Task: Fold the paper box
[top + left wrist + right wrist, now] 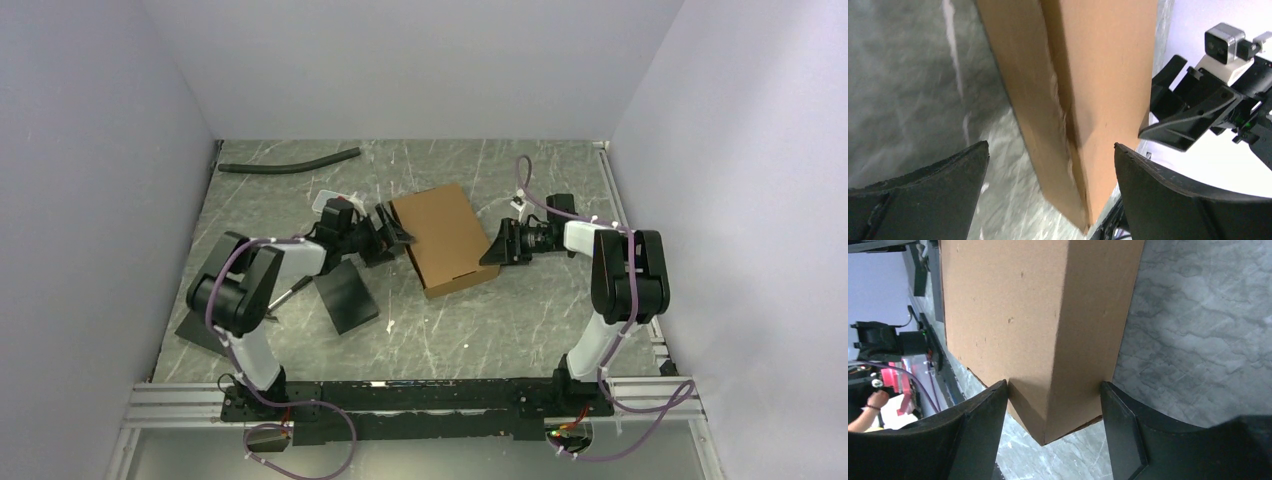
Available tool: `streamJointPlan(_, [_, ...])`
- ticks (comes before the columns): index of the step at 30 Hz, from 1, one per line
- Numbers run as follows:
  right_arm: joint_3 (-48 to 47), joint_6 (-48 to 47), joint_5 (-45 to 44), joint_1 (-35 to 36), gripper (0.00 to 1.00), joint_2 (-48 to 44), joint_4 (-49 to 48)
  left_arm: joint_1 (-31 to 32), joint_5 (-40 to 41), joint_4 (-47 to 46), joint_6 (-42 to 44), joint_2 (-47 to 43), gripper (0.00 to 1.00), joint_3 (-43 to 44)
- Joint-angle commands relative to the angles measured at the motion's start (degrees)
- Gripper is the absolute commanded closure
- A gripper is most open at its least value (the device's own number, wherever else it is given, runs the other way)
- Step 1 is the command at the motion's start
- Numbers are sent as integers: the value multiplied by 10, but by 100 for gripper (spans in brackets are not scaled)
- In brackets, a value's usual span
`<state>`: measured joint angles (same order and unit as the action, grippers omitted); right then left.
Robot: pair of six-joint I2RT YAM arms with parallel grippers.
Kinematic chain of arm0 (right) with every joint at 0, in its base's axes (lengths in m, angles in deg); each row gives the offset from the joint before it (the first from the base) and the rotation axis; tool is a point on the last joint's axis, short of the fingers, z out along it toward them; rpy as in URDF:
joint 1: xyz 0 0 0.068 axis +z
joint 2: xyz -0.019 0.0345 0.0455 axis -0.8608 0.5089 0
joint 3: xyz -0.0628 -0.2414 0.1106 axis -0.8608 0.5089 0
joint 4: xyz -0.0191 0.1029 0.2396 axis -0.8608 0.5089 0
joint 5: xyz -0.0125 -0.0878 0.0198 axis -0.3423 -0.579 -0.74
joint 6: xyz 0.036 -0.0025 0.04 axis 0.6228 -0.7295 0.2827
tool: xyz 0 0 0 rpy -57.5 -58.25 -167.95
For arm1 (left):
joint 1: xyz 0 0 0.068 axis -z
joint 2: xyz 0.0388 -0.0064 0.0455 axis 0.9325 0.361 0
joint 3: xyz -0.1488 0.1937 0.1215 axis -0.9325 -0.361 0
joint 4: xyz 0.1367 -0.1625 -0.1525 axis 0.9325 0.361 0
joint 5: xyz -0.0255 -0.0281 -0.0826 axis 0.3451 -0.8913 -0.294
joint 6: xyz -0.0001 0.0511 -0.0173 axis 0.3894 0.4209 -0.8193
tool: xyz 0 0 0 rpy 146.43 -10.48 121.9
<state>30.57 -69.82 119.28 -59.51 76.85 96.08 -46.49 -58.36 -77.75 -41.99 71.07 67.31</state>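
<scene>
**Stock on table: 1 closed box, 2 grippers, 4 other entries**

1. Paper box (440,236): plain brown cardboard, shallow, rectangular, lid closed. It lies flat at the middle of the table, turned at an angle, between the 2 grippers.
2. Left gripper (397,231): at the box's left end, jaws spread wide. In the left wrist view the box's end sits between the black fingers (938,185). There is a clear gap on 1 side; contact on the other side cannot be told.
3. Right gripper (495,245): at the box's right, near corner. In the right wrist view its 2 black fingers (978,430) press on the box, 1 on the broad face and 1 on the narrow side wall.
4. Table (520,320): grey, marbled surface, white walls on 3 sides.
5. Flat black rectangular slab (346,298): near and left of the box, apart from it.
6. Second black slab (197,332): at the left edge, partly hidden by the left arm.
7. Black flexible hose (290,164): far left, lying loose.
</scene>
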Motion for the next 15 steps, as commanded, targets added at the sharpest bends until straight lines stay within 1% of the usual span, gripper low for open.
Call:
streamJointPlan(1, [-11, 0, -24, -13, 34, 27, 2, 16, -4, 2, -17, 53, 2, 91])
streamJointPlan(4, [-14, -7, -34, -13, 38, 37, 9, 20, 6, 53, -10, 86, 11, 138])
streamJointPlan(6, [-14, -10, -38, -13, 41, 39, 11, 21, 11, 89, -2, 98, 26, 160])
streamJointPlan(8, [-15, -12, -41, -13, 46, 43, 14, 22, 18, 117, 11, 102, 37, 174])
streamJointPlan(9, [-17, -14, -40, -13, 48, 45, 16, 23, 19, 123, 16, 101, 44, 176])
streamJointPlan(11, [-21, -16, -41, -13, 53, 51, 22, 23, 13, 119, 24, 94, 61, 171])
streamJointPlan(12, [-23, -17, -42, -13, 54, 54, 24, 23, 9, 117, 28, 89, 66, 169])
streamJointPlan(13, [-24, -19, -42, -13, 55, 55, 26, 23, 5, 111, 32, 82, 68, 165])
streamJointPlan(15, [-23, -17, -46, -13, 56, 54, 25, 23, -8, 94, 40, 64, 68, 156])
